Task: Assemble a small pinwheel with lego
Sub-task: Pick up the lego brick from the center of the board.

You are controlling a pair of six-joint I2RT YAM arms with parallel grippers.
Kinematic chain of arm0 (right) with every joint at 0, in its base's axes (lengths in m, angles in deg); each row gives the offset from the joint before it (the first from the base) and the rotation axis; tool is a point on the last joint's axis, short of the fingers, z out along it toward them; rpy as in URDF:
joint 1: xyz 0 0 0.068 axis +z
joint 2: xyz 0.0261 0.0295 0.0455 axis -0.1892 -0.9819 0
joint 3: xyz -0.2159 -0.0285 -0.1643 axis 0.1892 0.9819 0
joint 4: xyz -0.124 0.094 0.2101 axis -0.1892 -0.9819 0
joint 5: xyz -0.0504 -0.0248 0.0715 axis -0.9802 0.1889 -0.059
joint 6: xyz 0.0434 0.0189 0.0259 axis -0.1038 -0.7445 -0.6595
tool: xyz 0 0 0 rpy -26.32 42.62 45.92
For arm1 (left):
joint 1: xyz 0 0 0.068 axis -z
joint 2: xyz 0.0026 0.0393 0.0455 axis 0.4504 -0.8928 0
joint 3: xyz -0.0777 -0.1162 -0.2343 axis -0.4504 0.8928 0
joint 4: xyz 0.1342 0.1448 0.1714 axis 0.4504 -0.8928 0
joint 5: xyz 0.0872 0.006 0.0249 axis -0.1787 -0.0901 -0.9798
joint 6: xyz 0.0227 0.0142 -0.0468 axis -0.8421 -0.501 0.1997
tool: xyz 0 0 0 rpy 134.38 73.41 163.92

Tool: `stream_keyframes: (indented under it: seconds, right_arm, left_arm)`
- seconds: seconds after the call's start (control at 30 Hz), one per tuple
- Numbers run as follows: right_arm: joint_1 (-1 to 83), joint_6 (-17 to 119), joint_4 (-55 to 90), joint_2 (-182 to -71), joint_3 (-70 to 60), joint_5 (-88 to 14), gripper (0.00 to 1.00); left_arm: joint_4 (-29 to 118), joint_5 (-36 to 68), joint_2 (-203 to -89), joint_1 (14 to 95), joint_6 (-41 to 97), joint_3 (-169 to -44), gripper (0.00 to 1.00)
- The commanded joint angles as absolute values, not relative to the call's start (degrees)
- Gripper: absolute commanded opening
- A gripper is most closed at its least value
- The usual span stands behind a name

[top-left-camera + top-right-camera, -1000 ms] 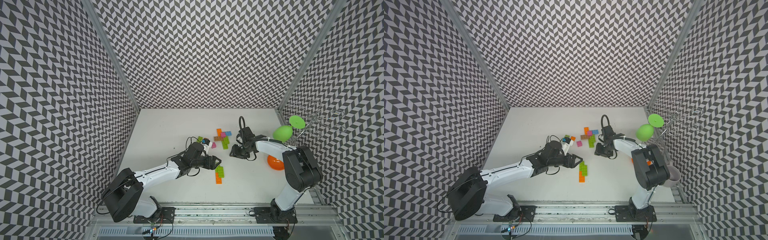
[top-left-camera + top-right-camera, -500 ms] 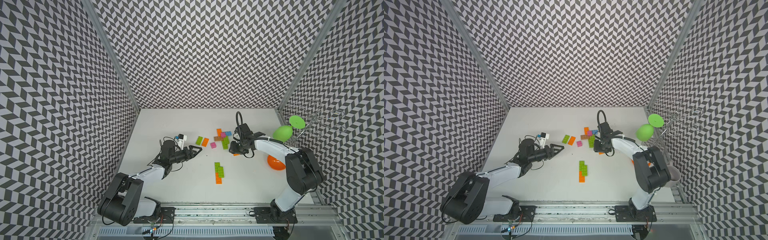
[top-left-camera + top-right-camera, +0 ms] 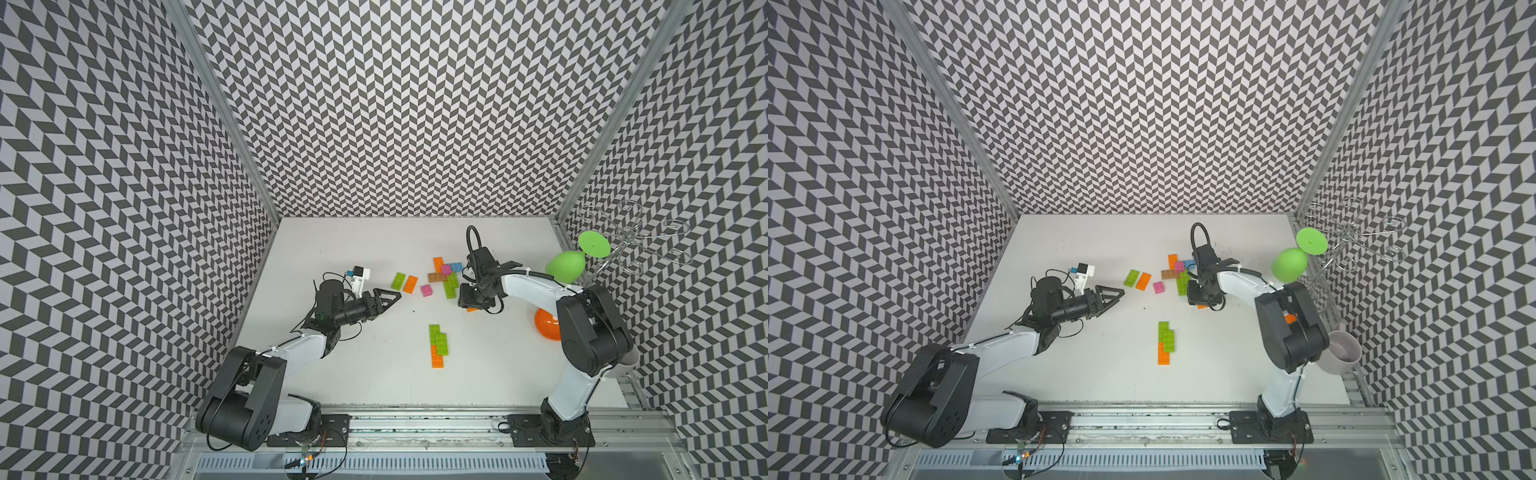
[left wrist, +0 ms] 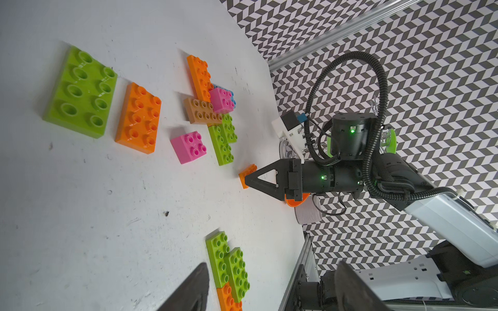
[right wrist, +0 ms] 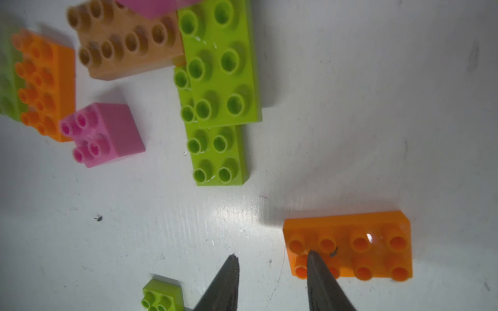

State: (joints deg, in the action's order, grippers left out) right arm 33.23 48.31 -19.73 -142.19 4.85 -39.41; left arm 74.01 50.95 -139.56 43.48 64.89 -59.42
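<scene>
The right gripper [image 5: 272, 255] points down at the surface [image 3: 374, 374] with its jaws apart and nothing clamped between them. One of its fingertips [image 5: 312, 258] overlaps the end studs of a loose orange brick [image 5: 350, 245], while the other hangs over bare surface just beside that brick; whether the fingertip touches the brick cannot be told. Just ahead of this gripper lie two overlapping lime green bricks [image 5: 218, 80], with a brown brick [image 5: 126, 40] touching them and a single pink square [image 5: 102, 134] a little apart.

The left gripper [image 3: 395, 296] lies low and level, its jaws spread and empty. Just past its tips sit a lime green brick [image 3: 398, 281] and an orange one [image 3: 410, 284], side by side. A joined strip of lime green and orange bricks [image 3: 437, 345] lies off to its side, well apart from both grippers.
</scene>
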Motion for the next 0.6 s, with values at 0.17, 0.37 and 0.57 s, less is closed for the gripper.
stream_keyframes:
  seconds: [0.17,0.37,0.57]
  right_arm:
    - [33.5,48.8,-24.2,-146.2,2.9,-41.7,0.40]
    - [35.1,48.2,-29.6,-149.6,1.0,-45.8,0.35]
    - [36.7,47.6,-34.1,-153.3,-1.1,-50.1,0.32]
  left_arm:
    - [74.9,51.8,-138.9,43.1,63.9,-58.8,0.73]
    - [74.5,51.8,-139.0,42.9,63.6,-58.7,0.73]
    - [73.8,52.0,-139.1,42.5,63.1,-58.9,0.73]
